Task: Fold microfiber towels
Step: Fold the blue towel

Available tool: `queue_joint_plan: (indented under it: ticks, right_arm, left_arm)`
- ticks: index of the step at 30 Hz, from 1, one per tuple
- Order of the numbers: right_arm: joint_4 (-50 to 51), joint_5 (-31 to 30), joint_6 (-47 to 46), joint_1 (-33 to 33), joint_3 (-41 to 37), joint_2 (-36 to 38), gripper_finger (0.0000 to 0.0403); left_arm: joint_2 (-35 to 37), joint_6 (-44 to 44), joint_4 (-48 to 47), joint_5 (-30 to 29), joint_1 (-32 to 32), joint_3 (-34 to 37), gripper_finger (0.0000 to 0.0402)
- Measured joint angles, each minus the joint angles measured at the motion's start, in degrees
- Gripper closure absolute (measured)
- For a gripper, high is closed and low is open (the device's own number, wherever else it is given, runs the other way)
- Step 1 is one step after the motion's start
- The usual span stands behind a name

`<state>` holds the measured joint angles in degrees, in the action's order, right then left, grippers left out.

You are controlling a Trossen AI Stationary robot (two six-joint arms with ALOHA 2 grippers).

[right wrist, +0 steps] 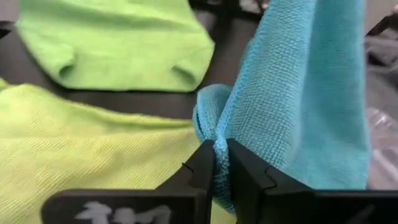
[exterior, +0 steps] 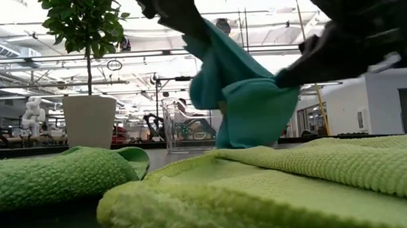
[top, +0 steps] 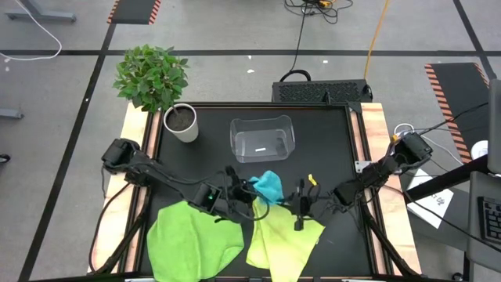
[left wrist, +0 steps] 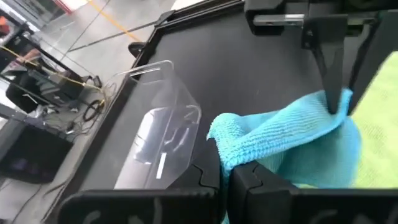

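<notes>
Turquoise towel [right wrist: 311,93] lifted just before clear bin [top: 262,138] | left gripper [left wrist: 225,177], right gripper [right wrist: 221,168] both clamped on it | soft, light, limp; judged best held at corners

Turquoise towel [exterior: 248,102] hangs above pale yellow-green towel [exterior: 296,182].
</notes>
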<state>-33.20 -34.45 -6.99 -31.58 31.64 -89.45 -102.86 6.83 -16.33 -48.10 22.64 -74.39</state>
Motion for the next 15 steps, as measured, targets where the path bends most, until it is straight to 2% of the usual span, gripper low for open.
queue_joint_plan:
  ticks: [4, 7, 15]
  right_arm:
    - [0.5, 0.0, -2.0, -1.6, -0.6, 0.0, 0.0341]
    - [0.8, 0.1, -4.0, -2.2, -0.6, 0.0, 0.0312]
    - [0.8, -1.4, -4.7, -2.4, -0.6, 0.0, 0.0235]
  left_arm:
    - [-2.0, -4.2, 4.6, 0.5, -0.6, 0.0, 0.0401]
    - [-2.4, -5.5, 7.0, 3.4, -1.6, -0.1, 0.0401]
    - [-2.5, -6.0, 6.2, 6.9, -3.6, -0.1, 0.0401]
